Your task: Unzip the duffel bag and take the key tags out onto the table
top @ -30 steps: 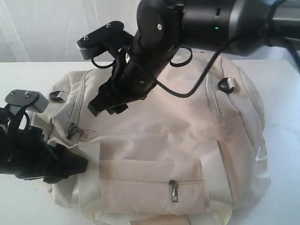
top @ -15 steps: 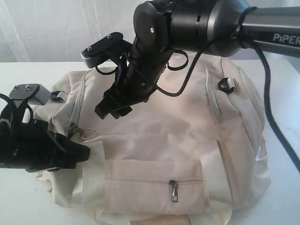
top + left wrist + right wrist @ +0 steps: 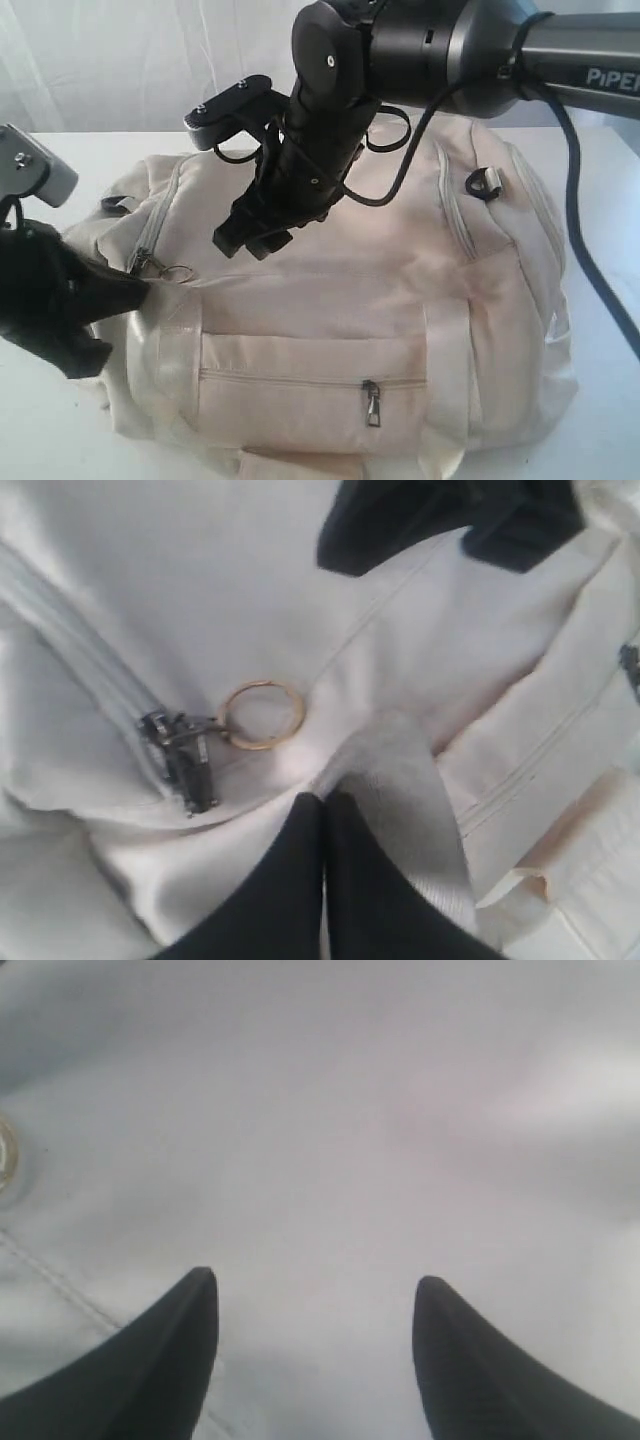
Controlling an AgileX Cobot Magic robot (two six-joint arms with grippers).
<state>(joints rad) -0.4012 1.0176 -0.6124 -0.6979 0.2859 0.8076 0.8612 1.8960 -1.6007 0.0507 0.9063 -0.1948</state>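
Above the duffel bag (image 3: 340, 300), right hand (image 3: 315, 1295) spread, left hand (image 3: 322, 805) pressed together near zipper ring (image 3: 260, 684).

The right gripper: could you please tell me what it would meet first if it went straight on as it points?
The right gripper, open, would most likely meet plain cream fabric of the duffel bag first; the gap is hard to judge.

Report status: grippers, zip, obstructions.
Left gripper shut beside the dark metal zipper pull on the cream fabric duffel bag, not gripping it. Right gripper open above the bag. Zip closed, key tags unseen. Nothing blocking.
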